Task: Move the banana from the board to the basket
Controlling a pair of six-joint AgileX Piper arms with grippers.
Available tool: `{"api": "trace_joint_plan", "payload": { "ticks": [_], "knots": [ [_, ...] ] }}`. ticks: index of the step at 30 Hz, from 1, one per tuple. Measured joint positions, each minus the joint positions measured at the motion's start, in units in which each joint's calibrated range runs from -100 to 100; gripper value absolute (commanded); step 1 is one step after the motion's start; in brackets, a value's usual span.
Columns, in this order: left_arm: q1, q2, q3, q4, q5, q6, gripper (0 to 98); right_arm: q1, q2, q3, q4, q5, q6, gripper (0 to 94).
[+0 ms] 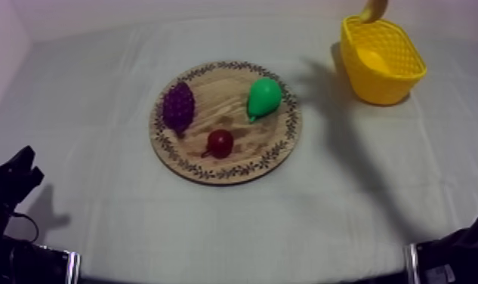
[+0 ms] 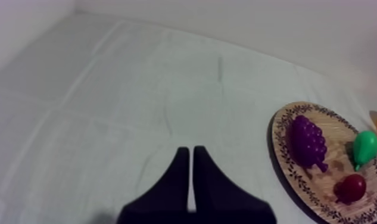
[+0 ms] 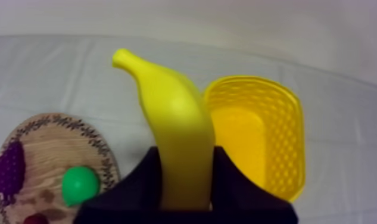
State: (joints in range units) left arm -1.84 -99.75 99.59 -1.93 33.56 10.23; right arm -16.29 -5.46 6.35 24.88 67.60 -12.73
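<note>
In the right wrist view my right gripper (image 3: 184, 159) is shut on the yellow banana (image 3: 174, 119), which stands up between the fingers, beside and above the yellow basket (image 3: 286, 137). From above, the banana's end (image 1: 374, 10) pokes in over the far rim of the basket (image 1: 383, 64) at the back right. The round wooden board (image 1: 234, 170) with its patterned rim lies mid-table. My left gripper (image 1: 16, 175) rests low at the left, its fingers together as a narrow wedge (image 2: 188, 152) over bare cloth.
On the board lie a purple bunch of grapes (image 1: 178, 107), a green pear (image 1: 264, 97) and a small red fruit (image 1: 220, 142). The board (image 2: 289, 161) is off to the side of my left gripper. My right arm's base (image 1: 457, 257) sits at the lower right.
</note>
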Motion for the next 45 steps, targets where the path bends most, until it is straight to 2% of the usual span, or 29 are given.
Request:
{"api": "trace_joint_plan", "payload": {
  "ticks": [9, 15, 27, 36, 38, 42, 45],
  "knots": [
    [0.00, 0.00, 0.00, 0.00, 0.00, 0.00, 0.0, 7.26, 1.27, 5.73, -0.57, -7.99, 2.38, 6.7],
    [0.00, 0.00, 0.00, 0.00, 0.00, 0.00, 0.0, 10.64, 6.08, 4.03, -1.35, -11.40, 2.80, 6.7],
    [0.00, 0.00, 0.00, 0.00, 0.00, 0.00, 0.0, 13.95, 20.56, -4.36, -2.43, -14.84, 3.36, 6.7],
    [0.00, 0.00, 0.00, 0.00, 0.00, 0.00, 0.0, 14.13, 29.21, -4.26, -1.88, -16.92, 2.34, 7.1],
    [0.00, 0.00, 0.00, 0.00, 0.00, 0.00, 0.0, 14.10, 29.82, -3.23, -1.45, -17.02, 1.72, 15.4],
    [0.00, 0.00, 0.00, 0.00, 0.00, 0.00, 0.0, 14.10, 30.16, -2.46, -2.08, -17.88, 2.17, 40.4],
    [0.00, 0.00, 0.00, 0.00, 0.00, 0.00, 0.0, 14.13, 29.45, -1.87, -2.59, -17.99, 3.52, 50.6]
  ]
}}
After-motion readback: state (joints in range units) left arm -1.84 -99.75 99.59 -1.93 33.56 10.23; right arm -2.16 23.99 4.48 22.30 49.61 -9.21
